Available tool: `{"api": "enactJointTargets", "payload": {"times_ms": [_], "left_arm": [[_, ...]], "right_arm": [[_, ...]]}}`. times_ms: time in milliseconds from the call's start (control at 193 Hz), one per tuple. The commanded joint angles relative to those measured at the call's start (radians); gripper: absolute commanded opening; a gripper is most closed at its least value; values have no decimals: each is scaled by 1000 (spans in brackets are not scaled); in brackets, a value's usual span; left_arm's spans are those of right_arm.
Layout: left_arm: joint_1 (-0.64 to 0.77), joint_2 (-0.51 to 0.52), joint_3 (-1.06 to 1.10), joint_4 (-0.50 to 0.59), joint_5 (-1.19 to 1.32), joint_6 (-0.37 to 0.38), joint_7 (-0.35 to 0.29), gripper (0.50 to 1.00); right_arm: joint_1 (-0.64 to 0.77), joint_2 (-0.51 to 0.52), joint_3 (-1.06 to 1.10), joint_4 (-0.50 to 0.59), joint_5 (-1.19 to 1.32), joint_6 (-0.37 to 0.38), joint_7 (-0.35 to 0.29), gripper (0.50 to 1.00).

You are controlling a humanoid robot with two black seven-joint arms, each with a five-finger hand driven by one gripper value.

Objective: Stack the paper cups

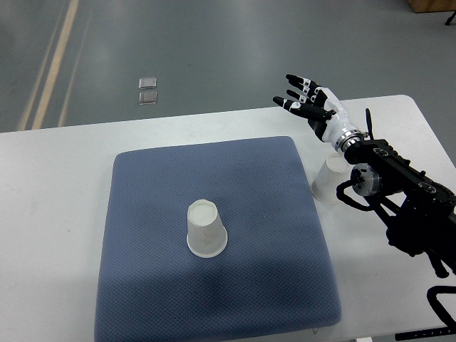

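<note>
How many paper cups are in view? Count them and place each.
2. One cup stands upside down on the blue mat; the other sits beside the mat, partly hidden under the right arm.

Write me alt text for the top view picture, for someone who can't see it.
A robot's right hand, fingers spread and holding nothing, hovers above the far right of a white table. One upside-down paper cup stands on a blue mat; a second cup stands on the table just off the mat's right edge, partly hidden by the arm.
</note>
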Motion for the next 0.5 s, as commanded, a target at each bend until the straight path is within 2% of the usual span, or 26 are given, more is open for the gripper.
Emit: {"api": "enactJointTargets", "payload": {"times_ms": [0,493], "left_arm": [[0,0,0,0,0,0,0,1000],[0,0,0,0,0,0,0,1000]], "right_arm": [[0,-2,1,0,0,0,1,924],[11,-1,3,0,2,-6,5,924]]}}
